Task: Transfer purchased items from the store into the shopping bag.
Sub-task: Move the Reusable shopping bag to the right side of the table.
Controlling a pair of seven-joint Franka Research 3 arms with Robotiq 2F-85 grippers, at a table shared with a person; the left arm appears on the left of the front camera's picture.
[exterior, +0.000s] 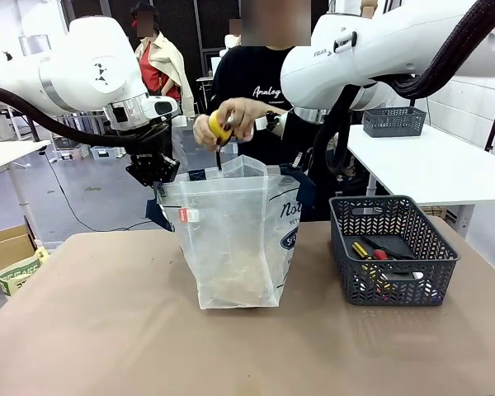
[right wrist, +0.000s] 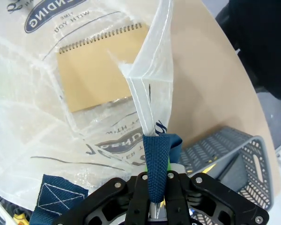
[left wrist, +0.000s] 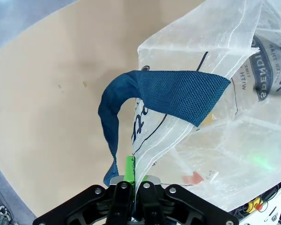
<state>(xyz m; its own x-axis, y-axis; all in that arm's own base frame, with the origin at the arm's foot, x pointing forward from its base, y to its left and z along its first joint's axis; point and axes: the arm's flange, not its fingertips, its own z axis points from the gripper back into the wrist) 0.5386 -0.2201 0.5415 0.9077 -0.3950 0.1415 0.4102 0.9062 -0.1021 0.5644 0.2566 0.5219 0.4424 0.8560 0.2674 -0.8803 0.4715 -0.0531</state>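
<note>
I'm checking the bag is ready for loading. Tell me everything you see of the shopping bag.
The shopping bag stands upright on the table, translucent whitish plastic, navy lettering, navy woven handles, small red tag. The left pincer pinches its rim, the right pincer a handle, holding its mouth open. A spiral notebook lies inside.

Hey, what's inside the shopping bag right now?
Inside the shopping bag a tan spiral notebook lies flat on the bottom. A person's hand holds a yellow-handled tool at its mouth. Anything beneath the notebook is covered.
</note>
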